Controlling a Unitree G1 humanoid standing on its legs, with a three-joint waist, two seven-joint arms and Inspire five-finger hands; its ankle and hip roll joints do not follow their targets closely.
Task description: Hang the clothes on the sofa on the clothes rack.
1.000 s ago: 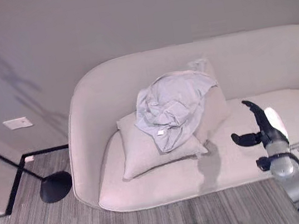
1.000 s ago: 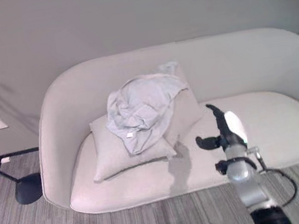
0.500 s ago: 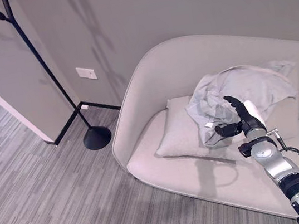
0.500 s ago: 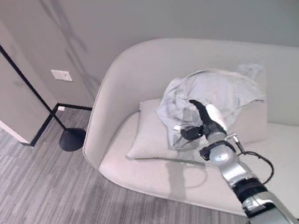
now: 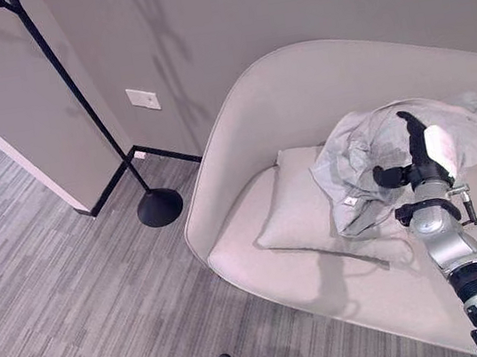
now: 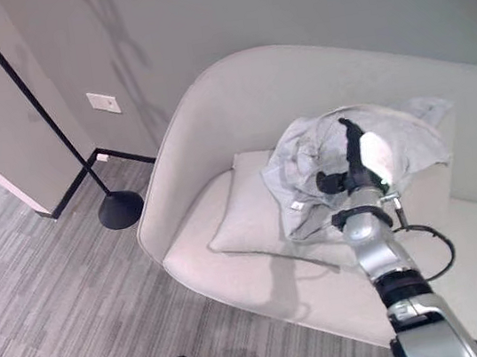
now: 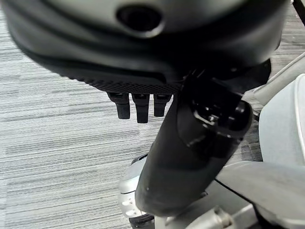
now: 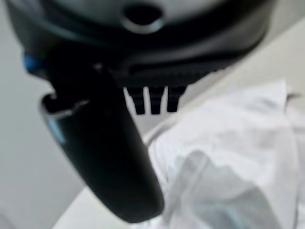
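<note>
One garment to move: a crumpled pale grey-blue shirt [image 5: 396,150] lies heaped on the sofa, draped over two cushions; nothing hangs on the rack yet.
Clothes rack: a thin black pole [image 5: 75,104] with a round black base stands on the striped grey floor [image 5: 57,286] at the far left, beside a wall corner and close to the sofa's left end.
Wall: plain grey, with a small white outlet plate [image 5: 144,98] between the rack and the sofa's curved back.
Sofa: a pale beige, rounded sofa [image 5: 269,264] fills the middle and right of the head views.
Cushions: a flat beige cushion [image 5: 293,215] lies on the seat, with the shirt's lower edge spilling onto it; a second cushion stands behind, mostly covered by the cloth.
Left hand: its wrist view shows the left hand [image 7: 138,107] pointing down over the floor, fingers short and straight, holding nothing.
Right hand: the right hand [image 5: 410,157] is raised in front of the heap, fingers straight and pointing up, thumb out to the side; spread, with no cloth caught in it. Its wrist view shows the shirt just past the fingertips; whether they touch cannot be told.
Handling, as a judgement: the shirt looks light, soft and limp, so it should sag and trail from wherever it is lifted, and may drag the cushion a little.
Where to take hold, as a judgement: a thick bunched fold near the top of the heap, where several layers can be pinched at once; the collar would suit hanging best, but it cannot be made out.
</note>
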